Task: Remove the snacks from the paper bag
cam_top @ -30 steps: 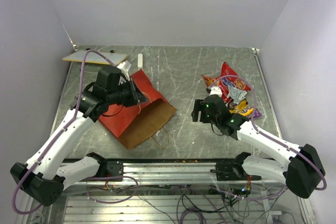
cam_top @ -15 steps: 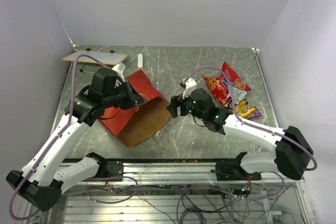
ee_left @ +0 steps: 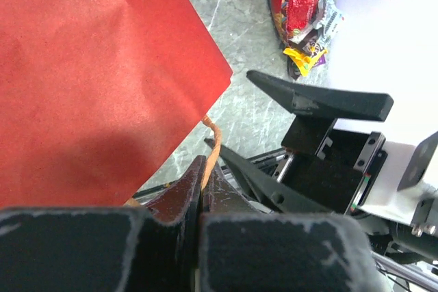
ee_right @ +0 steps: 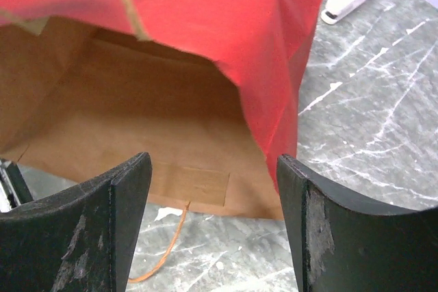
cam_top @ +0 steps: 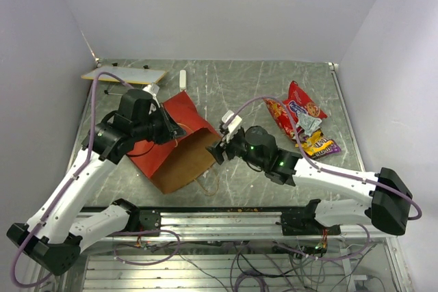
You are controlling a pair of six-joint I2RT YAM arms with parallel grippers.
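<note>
Left-of-centre on counter (cam_top: 239, 83), paper bag (cam_top: 179, 143) lies on side, mouth facing my right fingers (cam_top: 217, 147). Left fingers (ee_left: 203, 182) clenched on bag's string handle (ee_left: 213, 143), propping mouth open. Right fingers spread wide, empty, just outside mouth. Snacks (cam_top: 304, 121) piled by right edge, well apart from bag. Inside looks like bare kraft, deep end hidden tbh. Guessing leftover-check step. Next: reach in low, feel along bottom.

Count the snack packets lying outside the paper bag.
4, piled together at the right of the table: a red chip bag, a silver wrapper against it, a yellow-orange packet nearer, a purple wrapper beside that. Others may hide beneath.
</note>
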